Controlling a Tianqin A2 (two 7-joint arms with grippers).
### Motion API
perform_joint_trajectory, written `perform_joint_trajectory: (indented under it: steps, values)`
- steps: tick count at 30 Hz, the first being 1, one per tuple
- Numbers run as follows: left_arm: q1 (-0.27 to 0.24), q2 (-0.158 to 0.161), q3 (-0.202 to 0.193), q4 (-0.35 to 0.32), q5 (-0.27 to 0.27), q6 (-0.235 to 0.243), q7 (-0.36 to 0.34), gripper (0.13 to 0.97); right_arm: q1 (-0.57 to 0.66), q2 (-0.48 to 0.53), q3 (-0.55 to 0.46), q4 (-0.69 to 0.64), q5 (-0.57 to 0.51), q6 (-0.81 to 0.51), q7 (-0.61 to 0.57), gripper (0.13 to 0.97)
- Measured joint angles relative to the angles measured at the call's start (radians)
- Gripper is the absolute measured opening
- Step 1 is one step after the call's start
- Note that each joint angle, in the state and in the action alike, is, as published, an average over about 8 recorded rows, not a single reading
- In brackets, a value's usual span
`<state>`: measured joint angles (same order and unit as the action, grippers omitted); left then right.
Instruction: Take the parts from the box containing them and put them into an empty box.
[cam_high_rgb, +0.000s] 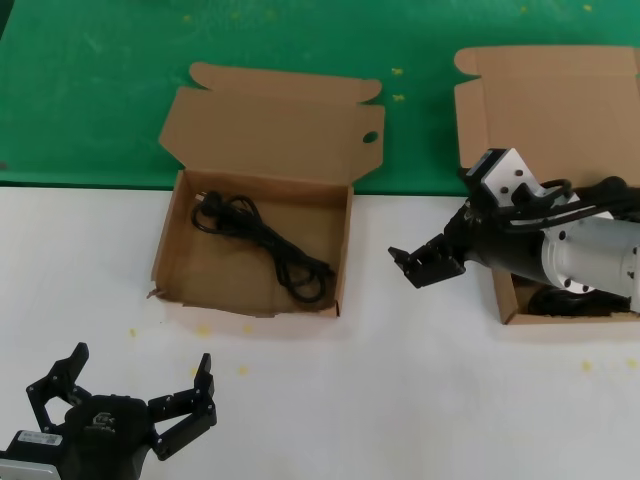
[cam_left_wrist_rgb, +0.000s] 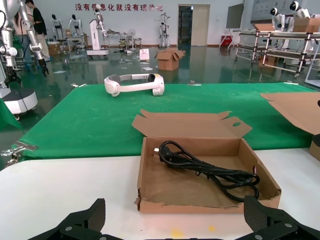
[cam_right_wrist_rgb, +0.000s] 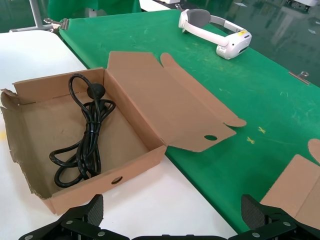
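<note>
A brown box with a round hole in its lid (cam_high_rgb: 165, 255) and a ragged front wall sits left of centre. One black power cord (cam_high_rgb: 265, 245) lies coiled inside it. A second brown box with a tall lid (cam_high_rgb: 560, 100) stands at the right, mostly covered by my right arm; a dark shape (cam_high_rgb: 560, 300) shows inside under the arm. My right gripper (cam_high_rgb: 425, 265) is open and empty, hovering between the two boxes. My left gripper (cam_high_rgb: 140, 395) is open and empty at the front left. The holed box (cam_left_wrist_rgb: 200, 206) and cord (cam_left_wrist_rgb: 210, 167) show beyond my left gripper (cam_left_wrist_rgb: 175, 215). The right wrist view shows the same box (cam_right_wrist_rgb: 135, 167), cord (cam_right_wrist_rgb: 87, 140) and my right gripper (cam_right_wrist_rgb: 172, 212).
The boxes sit where the white table (cam_high_rgb: 350, 380) meets a green mat (cam_high_rgb: 100, 80). A white headset (cam_left_wrist_rgb: 134, 83) lies far back on the mat, also in the right wrist view (cam_right_wrist_rgb: 215, 30). Bare table lies between the boxes.
</note>
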<state>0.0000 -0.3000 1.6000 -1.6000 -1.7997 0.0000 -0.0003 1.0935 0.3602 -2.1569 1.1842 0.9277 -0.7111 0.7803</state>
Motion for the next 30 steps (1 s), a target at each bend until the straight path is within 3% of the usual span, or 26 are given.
perform_joint_trajectory:
  steps: [9, 30]
  values:
    - [0.000, 0.000, 0.000, 0.000, 0.000, 0.000, 0.000, 0.966, -0.069, -0.004, 0.035, 0.026, 0.055, 0.045, -0.049, 0.966]
    - [0.000, 0.000, 0.000, 0.000, 0.000, 0.000, 0.001, 0.966, -0.369, -0.020, 0.188, 0.140, 0.294, 0.239, -0.262, 0.966]
